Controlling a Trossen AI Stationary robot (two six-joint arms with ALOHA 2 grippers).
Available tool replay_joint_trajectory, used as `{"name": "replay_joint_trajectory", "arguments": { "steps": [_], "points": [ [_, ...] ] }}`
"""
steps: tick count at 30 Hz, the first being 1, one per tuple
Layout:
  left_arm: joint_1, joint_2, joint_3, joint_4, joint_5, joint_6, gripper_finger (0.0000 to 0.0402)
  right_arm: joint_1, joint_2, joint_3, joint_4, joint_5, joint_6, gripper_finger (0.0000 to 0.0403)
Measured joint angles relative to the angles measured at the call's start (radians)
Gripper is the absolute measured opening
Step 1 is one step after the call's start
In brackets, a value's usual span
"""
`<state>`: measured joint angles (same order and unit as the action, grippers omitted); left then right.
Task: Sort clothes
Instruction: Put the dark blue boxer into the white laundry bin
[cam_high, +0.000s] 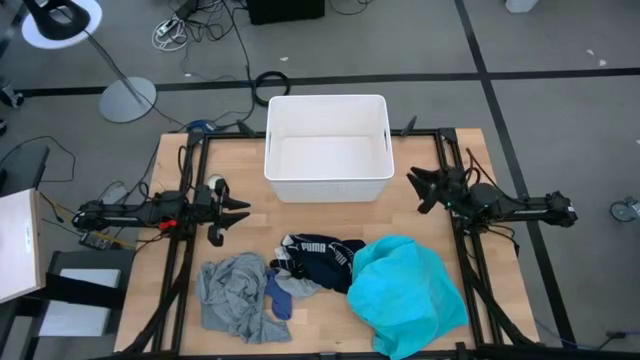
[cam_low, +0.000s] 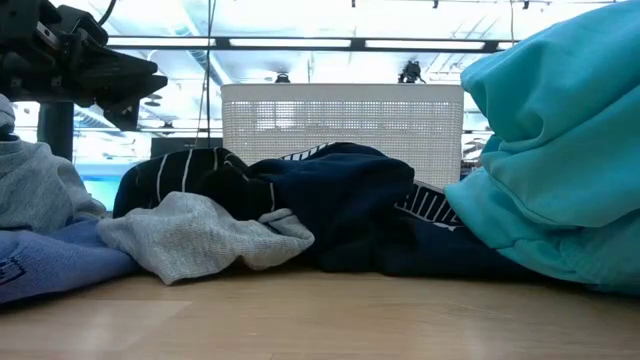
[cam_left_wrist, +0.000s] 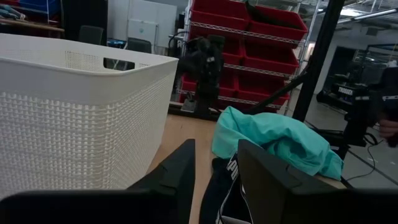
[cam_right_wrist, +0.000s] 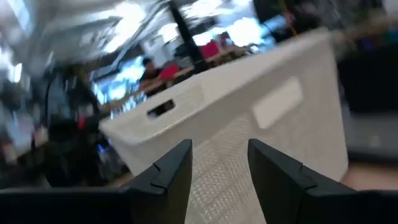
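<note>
A white bin (cam_high: 327, 150) sits on the wooden table (cam_high: 450, 230); red shelving (cam_left_wrist: 249, 43), perhaps storage bins, stands behind.

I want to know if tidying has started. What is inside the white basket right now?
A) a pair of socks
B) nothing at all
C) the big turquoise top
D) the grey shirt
B: in the view from above, the white basket shows only its bare floor, and the turquoise top, grey shirt and socks all lie on the table in front of it.
</note>
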<state>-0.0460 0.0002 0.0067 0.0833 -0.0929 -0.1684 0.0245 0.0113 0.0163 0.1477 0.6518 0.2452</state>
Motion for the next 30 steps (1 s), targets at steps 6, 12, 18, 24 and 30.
{"name": "replay_joint_trajectory", "arguments": {
  "steps": [6,12,18,24,30],
  "points": [
    [0.000,0.000,0.000,0.000,0.000,0.000,0.0127,0.001,0.000,0.118,-0.101,-0.019,-0.211,0.0158],
    [0.000,0.000,0.000,0.000,0.000,0.000,0.0127,0.001,0.049,0.357,-0.417,-0.045,-0.213,0.0158],
    [0.000,0.000,0.000,0.000,0.000,0.000,0.0127,0.001,0.223,0.569,-0.561,-0.135,-0.201,0.0158],
    [0.000,0.000,0.000,0.000,0.000,0.000,0.0127,0.001,0.466,0.712,-0.635,-0.213,-0.202,0.0158],
    [0.000,0.000,0.000,0.000,0.000,0.000,0.0127,0.001,0.685,0.808,-0.634,-0.304,-0.204,0.0158]
  ]
}}
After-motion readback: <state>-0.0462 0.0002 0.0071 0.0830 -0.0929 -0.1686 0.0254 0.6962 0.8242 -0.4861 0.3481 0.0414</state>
